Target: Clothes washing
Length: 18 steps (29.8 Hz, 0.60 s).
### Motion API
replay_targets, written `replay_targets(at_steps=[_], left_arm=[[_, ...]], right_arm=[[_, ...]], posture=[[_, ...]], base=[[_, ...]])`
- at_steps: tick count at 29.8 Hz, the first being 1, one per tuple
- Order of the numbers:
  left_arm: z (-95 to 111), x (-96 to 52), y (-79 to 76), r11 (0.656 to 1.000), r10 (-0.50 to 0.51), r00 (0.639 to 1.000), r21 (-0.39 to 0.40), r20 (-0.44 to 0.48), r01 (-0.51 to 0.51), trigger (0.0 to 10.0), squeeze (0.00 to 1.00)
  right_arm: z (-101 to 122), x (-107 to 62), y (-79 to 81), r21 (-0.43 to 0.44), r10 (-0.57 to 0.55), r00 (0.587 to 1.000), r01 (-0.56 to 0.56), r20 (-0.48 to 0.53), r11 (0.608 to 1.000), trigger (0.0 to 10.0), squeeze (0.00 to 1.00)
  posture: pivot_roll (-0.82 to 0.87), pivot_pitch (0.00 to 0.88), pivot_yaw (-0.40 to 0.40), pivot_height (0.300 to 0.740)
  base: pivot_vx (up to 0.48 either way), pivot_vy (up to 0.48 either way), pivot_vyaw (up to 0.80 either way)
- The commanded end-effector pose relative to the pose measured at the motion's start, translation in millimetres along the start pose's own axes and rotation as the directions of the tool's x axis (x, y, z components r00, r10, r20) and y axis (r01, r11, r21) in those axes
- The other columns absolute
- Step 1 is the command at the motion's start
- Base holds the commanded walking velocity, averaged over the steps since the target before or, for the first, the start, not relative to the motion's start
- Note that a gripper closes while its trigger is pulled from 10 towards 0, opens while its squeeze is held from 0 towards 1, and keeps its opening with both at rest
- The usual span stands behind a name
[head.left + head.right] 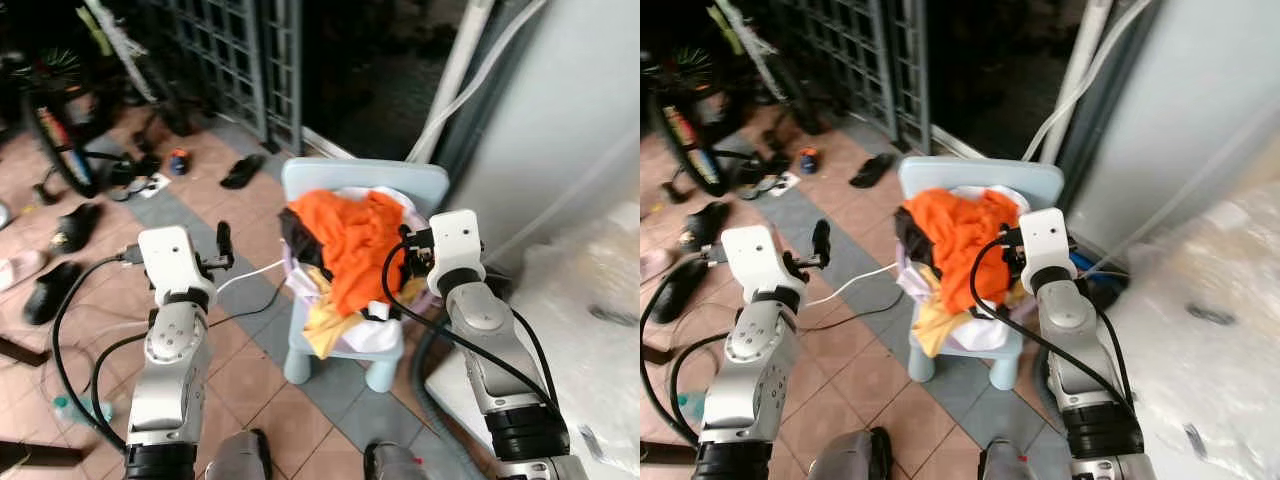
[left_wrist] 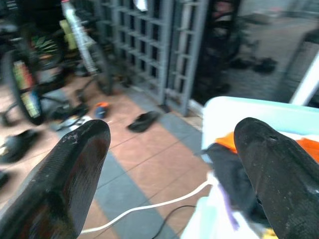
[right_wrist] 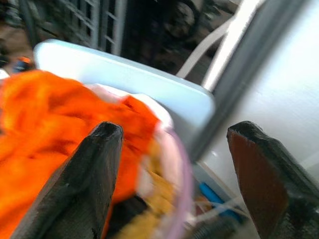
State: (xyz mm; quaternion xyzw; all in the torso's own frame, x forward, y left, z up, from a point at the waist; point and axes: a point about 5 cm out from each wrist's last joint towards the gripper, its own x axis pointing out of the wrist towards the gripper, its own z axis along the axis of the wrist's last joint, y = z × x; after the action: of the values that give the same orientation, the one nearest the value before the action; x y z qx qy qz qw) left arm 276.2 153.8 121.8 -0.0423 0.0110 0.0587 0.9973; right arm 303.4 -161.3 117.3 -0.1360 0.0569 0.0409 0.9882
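Reaching forward over the tiled floor [image 1: 250, 375], both silver arms are bending at the elbow — the left gripper [image 2: 174, 169] is hovering wide open beside the small pale-blue plastic chair [image 1: 365, 180], and the right gripper [image 3: 179, 164] is hanging equally spread over its far side. Sitting on the chair, a heap of crumpled clothes [image 1: 345, 265] is spilling over — soft orange fabric [image 1: 355, 235] on top, yellow and dark pieces beneath. Beyond, sandals [image 1: 243, 170] are lying before a metal grille [image 1: 240, 55].
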Motion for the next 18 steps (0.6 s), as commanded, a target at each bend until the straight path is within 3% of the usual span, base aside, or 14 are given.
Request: replay_targets(at_steps=[1, 7, 12, 15, 18], left_arm=[[-1.6, 0.6, 1.8, 1.0, -0.009, 1.0, 0.006, -0.009, 0.009, 10.0, 0.0], [-1.4, 0.0, 2.6, 1.0, -0.007, 1.0, 0.011, -0.014, 0.007, 10.0, 0.0], [-6.5, -5.6, 6.3, 1.0, 0.012, 0.998, 0.027, -0.056, -0.01, 10.0, 0.0], [-8.8, -9.2, 9.6, 0.999, 0.016, 0.996, 0.036, -0.093, -0.013, 10.0, 0.0], [-13.8, -17.5, 18.2, 0.998, 0.021, 0.99, 0.067, -0.139, -0.011, 10.0, 0.0]], right_arm=[[1.6, 2.4, -2.0, -0.01, 0.009, 1.0, -0.009, -0.016, 1.0, 10.0, 0.0], [-3.3, 3.2, -4.3, 0.018, 0.007, 0.998, -0.006, -0.062, 1.0, 10.0, 0.0], [-2.9, 4.3, -3.1, 0.065, -0.002, 0.998, 0.007, -0.07, 0.998, 10.0, 0.0], [-3.2, 4.8, -0.6, 0.051, 0.015, 0.997, -0.011, -0.077, 0.999, 10.0, 0.0], [-13.0, 6.2, 8.6, 0.091, 0.097, 0.982, -0.083, -0.163, 0.992, 10.0, 0.0]], posture=[[-0.01, 0.118, 0.057, 0.74], [-0.01, 0.126, 0.055, 0.74], [0.0, 0.126, 0.055, 0.74], [0.01, 0.125, 0.058, 0.74], [0.01, 0.132, 0.057, 0.74]], base=[[0.349, 0.0, 0.0], [0.295, 0.0, 0.0], [0.0, 0.0, 0.0], [0.0, 0.0, 0.0], [0.0, 0.0, 0.0]])
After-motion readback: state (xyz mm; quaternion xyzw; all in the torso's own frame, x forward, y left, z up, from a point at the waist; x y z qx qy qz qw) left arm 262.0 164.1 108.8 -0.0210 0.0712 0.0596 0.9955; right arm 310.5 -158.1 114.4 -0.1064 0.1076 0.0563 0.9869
